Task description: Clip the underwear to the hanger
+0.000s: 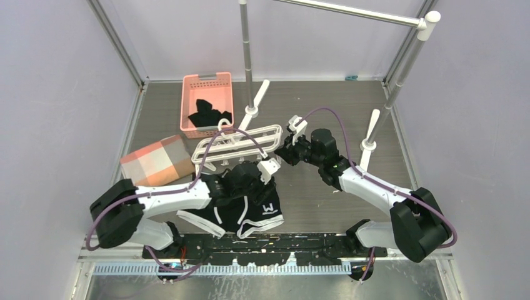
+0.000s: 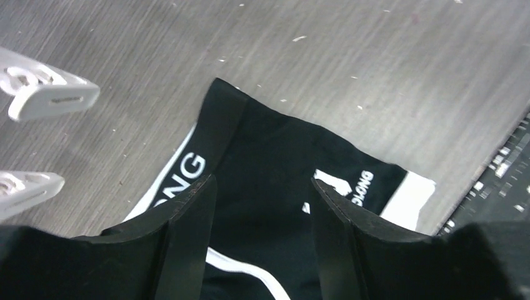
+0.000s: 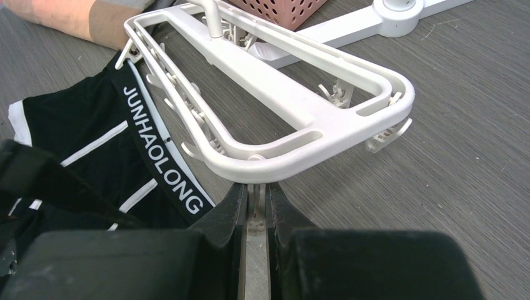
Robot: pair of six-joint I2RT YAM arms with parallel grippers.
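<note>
My left gripper hangs spread above the black boxer briefs with white piping, which lie, clipped at one waistband corner, on the grey table, just near of the white plastic drying hanger. My right gripper pinches that hanger's edge; if this thin hold slips, the frame could drop away from the waistband.

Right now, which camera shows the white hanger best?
The right wrist view: the hanger fills it, clips clear. The top view shows the hanger small; the left wrist view catches only two white clips at its edge.
</note>
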